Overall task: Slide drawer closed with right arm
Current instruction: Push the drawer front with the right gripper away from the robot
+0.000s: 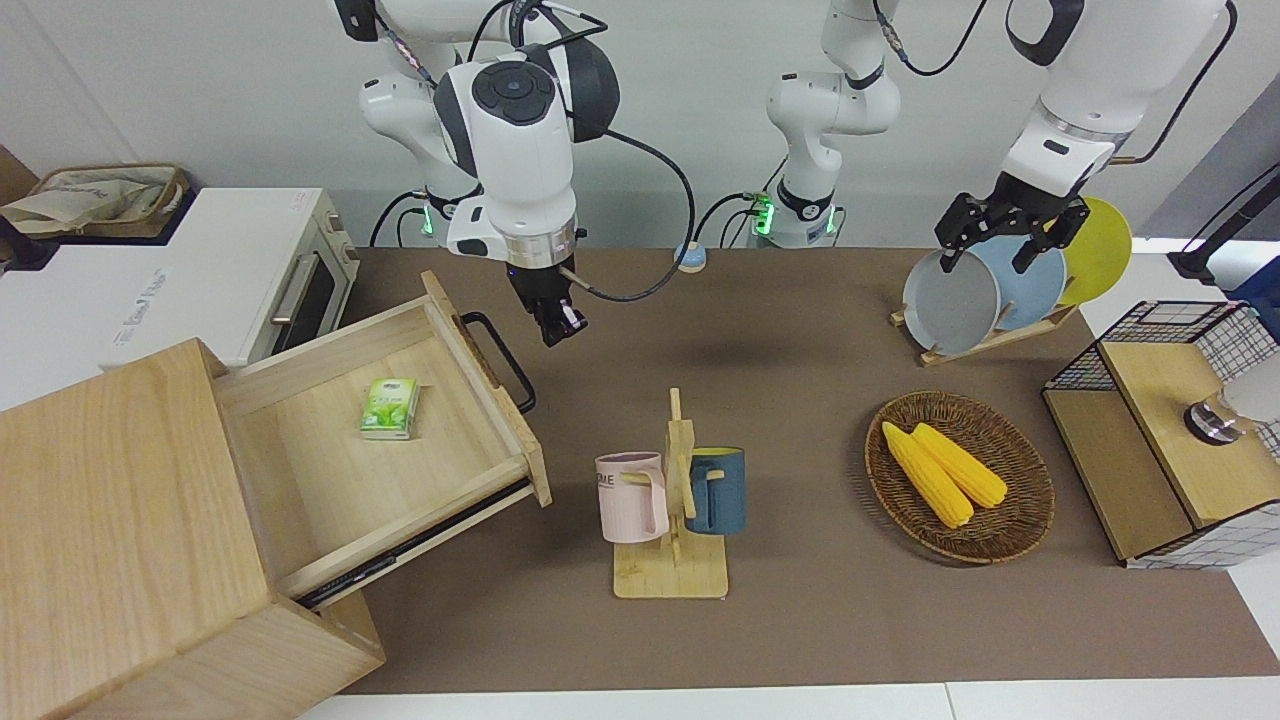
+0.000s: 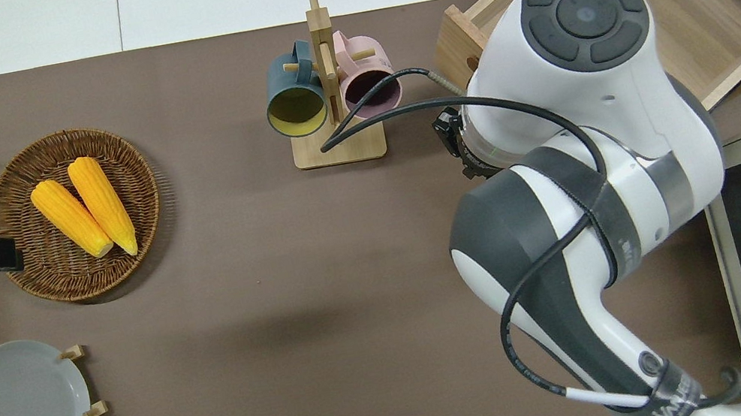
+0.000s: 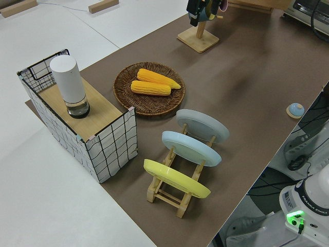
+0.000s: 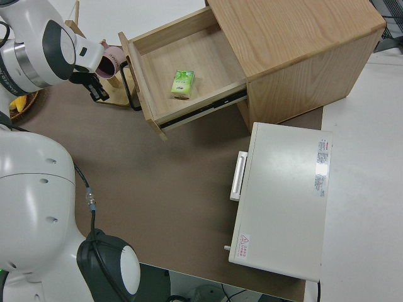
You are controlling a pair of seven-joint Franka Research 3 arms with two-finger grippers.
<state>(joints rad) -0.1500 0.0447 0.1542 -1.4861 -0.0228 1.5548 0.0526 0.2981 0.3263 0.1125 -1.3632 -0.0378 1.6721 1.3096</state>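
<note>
The drawer (image 1: 400,440) of the large light-wood box (image 1: 110,540) stands pulled out, its black loop handle (image 1: 503,358) facing the middle of the table. A green packet (image 1: 390,408) lies in it. My right gripper (image 1: 556,332) is shut and empty, low over the brown mat just beside the handle, a small gap away; it also shows in the right side view (image 4: 98,93) next to the handle (image 4: 131,88). In the overhead view my right arm (image 2: 584,124) hides the fingers and most of the front panel. My left gripper (image 1: 990,258) is parked, open.
A mug rack (image 1: 672,500) with a pink and a blue mug stands on the mat close to the drawer's front corner. A wicker basket (image 1: 1020,520) holds two corn cobs. A plate rack (image 1: 985,290), a wire-mesh box (image 1: 1170,430) and a toaster oven (image 1: 200,280) line the table's ends.
</note>
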